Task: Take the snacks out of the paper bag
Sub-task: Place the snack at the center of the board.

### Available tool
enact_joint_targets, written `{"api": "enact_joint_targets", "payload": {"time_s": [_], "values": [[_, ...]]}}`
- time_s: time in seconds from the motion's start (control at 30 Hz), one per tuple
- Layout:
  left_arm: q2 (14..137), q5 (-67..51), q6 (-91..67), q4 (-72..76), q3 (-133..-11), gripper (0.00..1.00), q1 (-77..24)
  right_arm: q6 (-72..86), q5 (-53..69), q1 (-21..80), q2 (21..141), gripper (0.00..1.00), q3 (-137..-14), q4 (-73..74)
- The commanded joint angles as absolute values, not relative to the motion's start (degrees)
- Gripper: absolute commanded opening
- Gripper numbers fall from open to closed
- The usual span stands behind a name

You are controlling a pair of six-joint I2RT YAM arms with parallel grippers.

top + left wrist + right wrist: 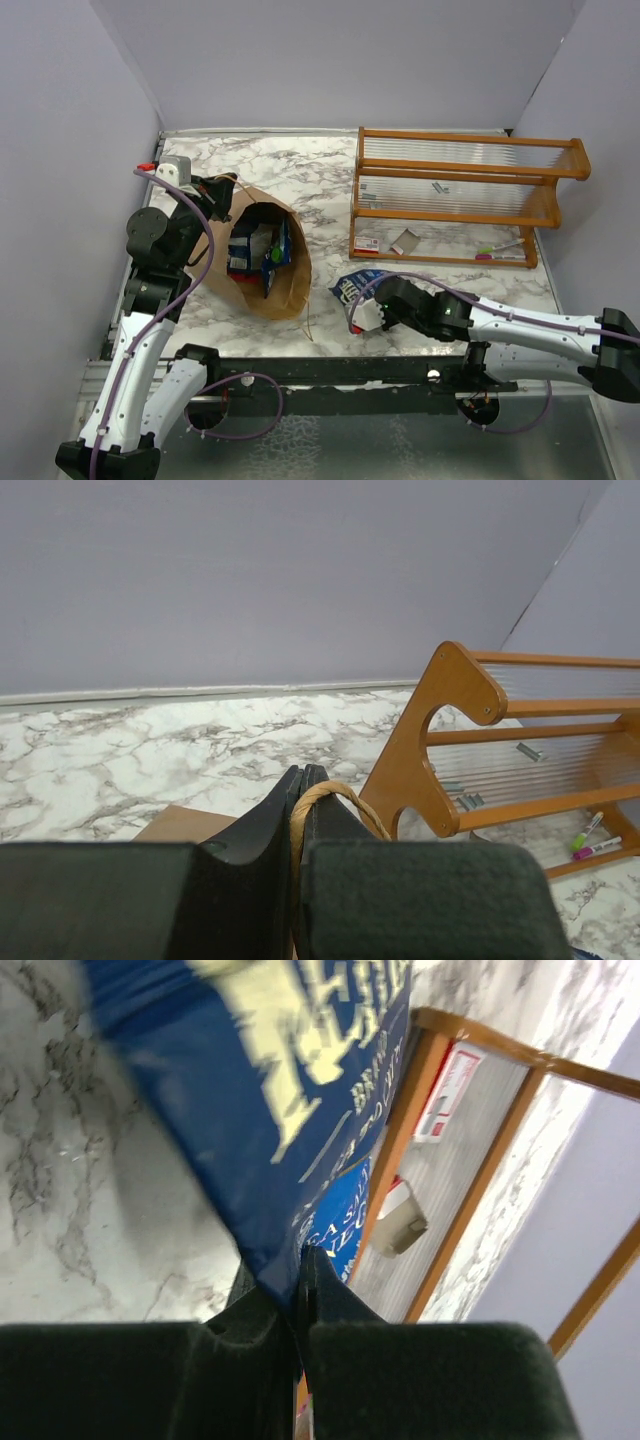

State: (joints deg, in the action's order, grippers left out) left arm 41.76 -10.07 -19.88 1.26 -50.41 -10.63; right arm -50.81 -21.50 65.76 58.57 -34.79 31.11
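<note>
The brown paper bag [290, 285] stands upright left of centre, mouth up toward the camera, with dark blue and green snack packets [258, 250] inside. My left gripper [217, 196] is shut on the bag's twisted-paper handle [318, 798] at the bag's far left rim. My right gripper [362, 312] is shut on a dark blue snack packet [270, 1110] with pale lettering, held just above the table to the right of the bag. This packet shows in the right wrist view [343, 1215].
An orange-brown wooden slatted rack [460, 200] stands at the back right, with a red-and-white packet [367, 242], a grey card [404, 241] and markers [500, 252] on its lower shelf. Grey walls close in the marble table [330, 170] on three sides.
</note>
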Motion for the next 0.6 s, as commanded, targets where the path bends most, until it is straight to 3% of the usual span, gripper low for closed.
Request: {"api": "enact_joint_targets", "payload": {"time_s": [0.0,0.23,0.43,0.57], "values": [[41.73,-11.48,-20.56,3.11,-50.42,0.0,-10.81,-47.2,-22.92,65.68,59.64,0.01,-34.33,35.79],[41.77,-11.95,-20.5,2.85,-50.67,0.0,-10.9,-44.53,-21.42,65.72,63.01,0.01,-35.95,34.79],[41.89,-12.52,-21.69,3.33,-50.06,0.0,-10.98,-34.37,-15.57,65.74,80.49,0.01,-46.6,35.64],[42.08,-13.2,-21.94,2.79,-50.46,0.0,-10.98,-33.39,-14.19,65.74,82.59,0.02,-45.78,32.81]]}}
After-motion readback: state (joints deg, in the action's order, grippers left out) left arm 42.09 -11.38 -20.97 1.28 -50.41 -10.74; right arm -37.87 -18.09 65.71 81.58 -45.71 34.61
